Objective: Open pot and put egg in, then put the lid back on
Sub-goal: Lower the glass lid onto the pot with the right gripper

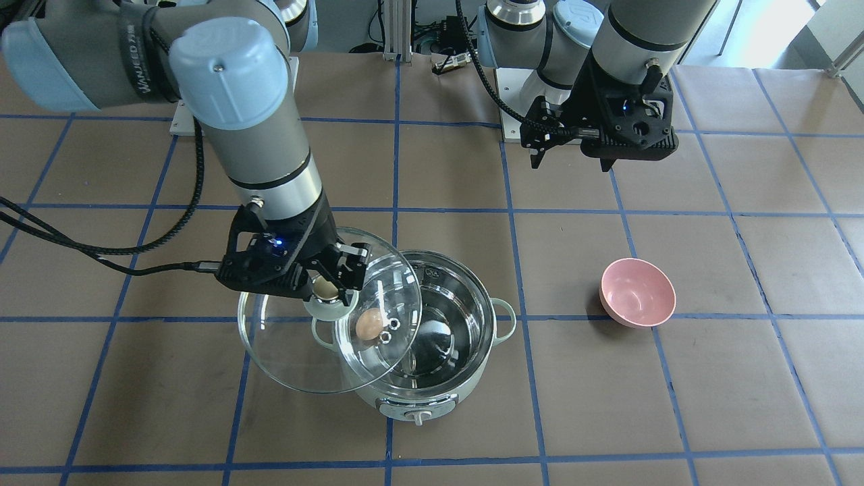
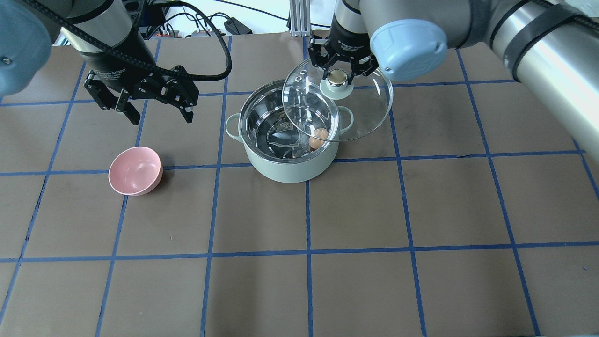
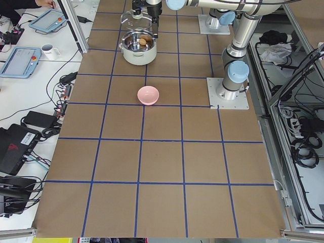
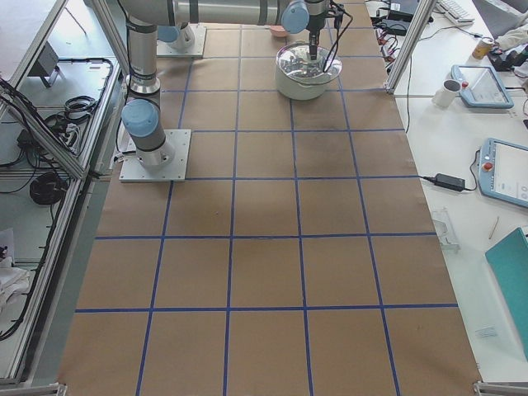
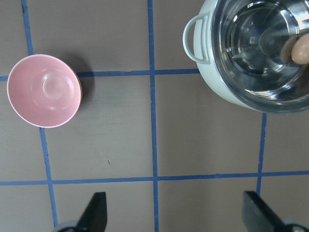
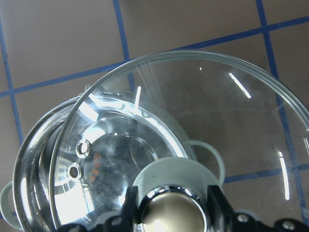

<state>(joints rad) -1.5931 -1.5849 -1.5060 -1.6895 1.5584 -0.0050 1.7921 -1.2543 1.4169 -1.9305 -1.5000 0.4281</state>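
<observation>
The mint-green pot (image 2: 290,171) stands open on the table, and it also shows in the front view (image 1: 432,398). The tan egg (image 2: 318,139) lies inside it by the wall, seen through the glass in the front view (image 1: 368,325) and at the edge of the left wrist view (image 5: 301,48). My right gripper (image 2: 338,77) is shut on the beige knob of the clear lid (image 2: 360,112). It holds the lid tilted above the pot, offset so that it overlaps only part of the rim (image 1: 290,351). My left gripper (image 2: 160,117) is open and empty, above the table between pot and bowl.
A small empty pink bowl (image 2: 135,170) stands on the brown paper on the robot's left of the pot, and it also shows in the left wrist view (image 5: 43,90). Blue tape lines grid the table.
</observation>
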